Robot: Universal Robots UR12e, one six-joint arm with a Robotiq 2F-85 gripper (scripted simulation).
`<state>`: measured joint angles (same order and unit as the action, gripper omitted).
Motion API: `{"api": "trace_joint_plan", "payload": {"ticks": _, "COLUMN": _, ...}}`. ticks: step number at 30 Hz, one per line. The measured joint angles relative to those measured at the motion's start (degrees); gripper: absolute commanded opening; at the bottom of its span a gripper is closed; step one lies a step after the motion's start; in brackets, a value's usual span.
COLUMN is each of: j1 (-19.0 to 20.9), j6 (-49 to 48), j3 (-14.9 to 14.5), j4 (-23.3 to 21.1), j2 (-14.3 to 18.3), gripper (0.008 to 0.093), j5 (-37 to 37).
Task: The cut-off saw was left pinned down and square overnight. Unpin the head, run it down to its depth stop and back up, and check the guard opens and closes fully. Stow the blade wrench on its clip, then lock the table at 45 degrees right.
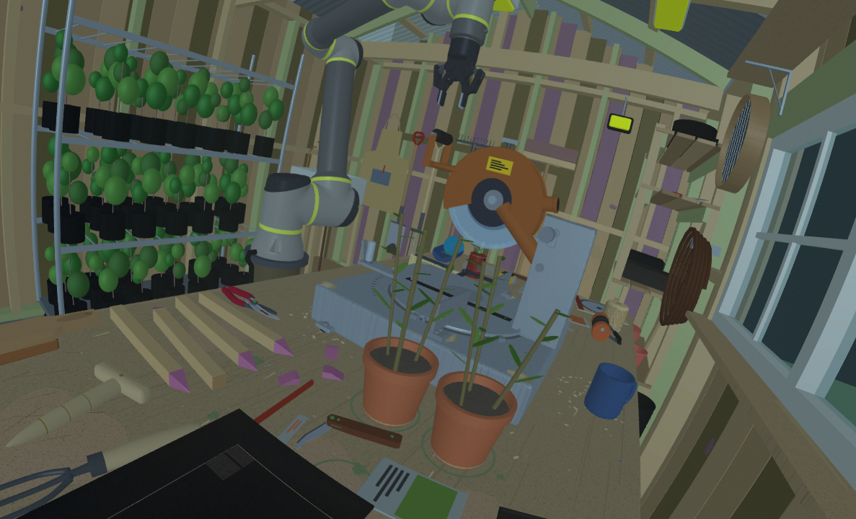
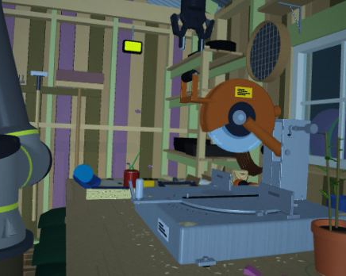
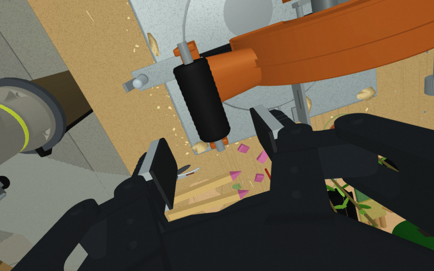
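My gripper hangs open and empty high above the saw's black handle. The orange saw head stands raised over the grey table. The pale blue guard covers the lower blade. The grey upright post carries a knobbed pin at the back. The table's lock knob sticks up at the front. I cannot make out the blade wrench.
Behind the saw is a slatted shed wall with shelves. Two potted bamboo plants stand in front of the table. Wooden stakes, pruners and a blue mug lie about the bench. A plant rack fills the left.
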<state>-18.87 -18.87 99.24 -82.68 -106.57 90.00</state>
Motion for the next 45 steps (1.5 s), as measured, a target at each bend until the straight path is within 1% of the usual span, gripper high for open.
{"api": "trace_joint_plan", "payload": {"ticks": 9, "j1": 0.0, "j6": 0.0, "j3": 0.4, "j4": -0.3, "j2": -0.2, "gripper": 0.058, "j5": 0.0}}
{"api": "trace_joint_plan", "payload": {"ticks": 11, "j1": 0.0, "j6": 0.0, "j3": 1.3, "j4": -1.1, "j2": -0.3, "gripper": 0.058, "j5": 0.0}}
{"api": "trace_joint_plan", "payload": {"ticks": 16, "j1": 0.0, "j6": 0.0, "j3": 4.9, "j4": -4.3, "j2": -0.6, "gripper": 0.058, "j5": 0.0}}
{"api": "trace_joint_plan", "payload": {"ticks": 19, "j1": 0.0, "j6": 0.0, "j3": 6.1, "j4": -5.3, "j2": -0.6, "gripper": 0.058, "j5": 0.0}}
{"api": "trace_joint_plan", "payload": {"ticks": 31, "j1": 0.0, "j6": 0.0, "j3": 6.2, "j4": -5.5, "j2": -0.6, "gripper": 0.058, "j5": 0.0}}
{"api": "trace_joint_plan", "payload": {"ticks": 45, "j1": 0.0, "j6": 0.0, "j3": 7.5, "j4": -6.8, "j2": -0.7, "gripper": 0.058, "j5": 0.0}}
